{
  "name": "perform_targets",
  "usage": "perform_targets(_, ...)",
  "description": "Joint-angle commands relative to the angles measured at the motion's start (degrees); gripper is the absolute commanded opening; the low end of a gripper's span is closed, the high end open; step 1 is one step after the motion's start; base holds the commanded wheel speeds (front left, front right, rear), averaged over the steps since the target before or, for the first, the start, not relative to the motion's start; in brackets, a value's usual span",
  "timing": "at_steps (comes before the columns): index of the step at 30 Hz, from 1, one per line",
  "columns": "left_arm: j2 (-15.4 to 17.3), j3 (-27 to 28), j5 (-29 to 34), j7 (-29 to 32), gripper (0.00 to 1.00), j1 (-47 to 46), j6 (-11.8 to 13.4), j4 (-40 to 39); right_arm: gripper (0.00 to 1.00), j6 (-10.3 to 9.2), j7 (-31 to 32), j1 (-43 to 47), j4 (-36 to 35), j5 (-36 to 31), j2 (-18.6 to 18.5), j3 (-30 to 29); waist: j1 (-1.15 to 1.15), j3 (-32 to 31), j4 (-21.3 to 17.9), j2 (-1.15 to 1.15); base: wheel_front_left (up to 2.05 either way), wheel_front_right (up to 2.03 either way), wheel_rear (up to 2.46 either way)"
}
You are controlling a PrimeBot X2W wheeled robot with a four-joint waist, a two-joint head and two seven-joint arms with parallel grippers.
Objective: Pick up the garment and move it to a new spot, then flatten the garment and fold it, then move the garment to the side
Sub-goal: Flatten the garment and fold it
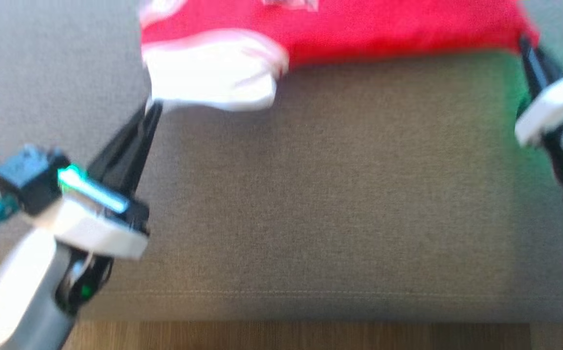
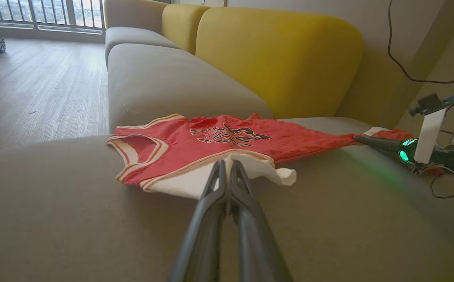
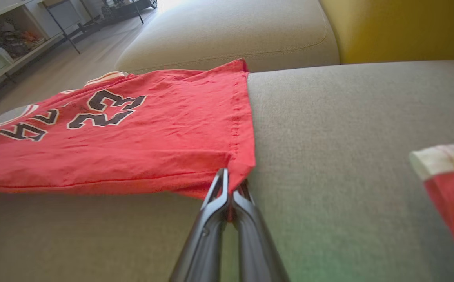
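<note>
The garment (image 1: 359,29) is a red sleeveless jersey with white trim and black numbers, spread along the far part of a grey sofa seat (image 1: 310,204). My left gripper (image 1: 152,108) is shut on its white near-left edge, seen up close in the left wrist view (image 2: 227,164). My right gripper (image 1: 524,43) is shut on the jersey's red near-right corner (image 3: 235,168); the pinch (image 3: 229,184) shows in the right wrist view. The garment (image 2: 227,141) lies stretched between both grips, its near edge slightly lifted.
Yellow back cushions (image 2: 282,58) rise behind the seat. The seat's front edge and wooden floor (image 1: 281,335) lie close to me. More grey seat cushions (image 2: 164,78) extend to one side. A shelf unit (image 3: 3,43) stands across the floor. Cables (image 2: 415,58) hang near the wall.
</note>
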Motion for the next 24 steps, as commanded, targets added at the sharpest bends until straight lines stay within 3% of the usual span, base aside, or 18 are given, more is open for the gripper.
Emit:
perform_targets(1,3.36,3.13,-0.52,0.14,0.0,0.63,-0.34,-2.37,0.0,-0.02,1.01,4.11,-5.54,0.29,-0.85,-1.0,0.0,-3.21,-0.89,0.0,0.0,0.0,0.0)
perform_targets(6,4.28,4.25,-1.2,0.14,0.0,6.85,-0.34,-4.27,0.0,-0.02,3.96,15.95,-16.38,-1.75,0.19,-6.3,0.0,-6.42,-1.57,0.0,0.0,0.0,0.0)
perform_targets(16,6.43,6.07,-2.05,0.14,0.0,18.82,-0.34,-12.52,0.0,-0.02,11.91,40.47,-43.97,-7.22,8.27,-17.38,0.0,-10.72,-2.26,0.0,0.0,0.0,0.0)
perform_targets(20,7.38,6.33,-2.07,0.14,0.0,20.3,-0.34,-14.63,0.0,-0.02,15.42,43.34,-50.61,-9.25,10.08,-18.99,0.0,-11.02,-2.84,0.0,0.0,0.0,0.0)
perform_targets(24,6.62,6.21,-1.39,0.14,0.0,18.41,-0.28,-14.01,0.0,-0.02,16.9,41.15,-51.67,-13.75,10.41,-18.19,0.0,-10.24,-3.36,0.0,0.0,0.0,0.0)
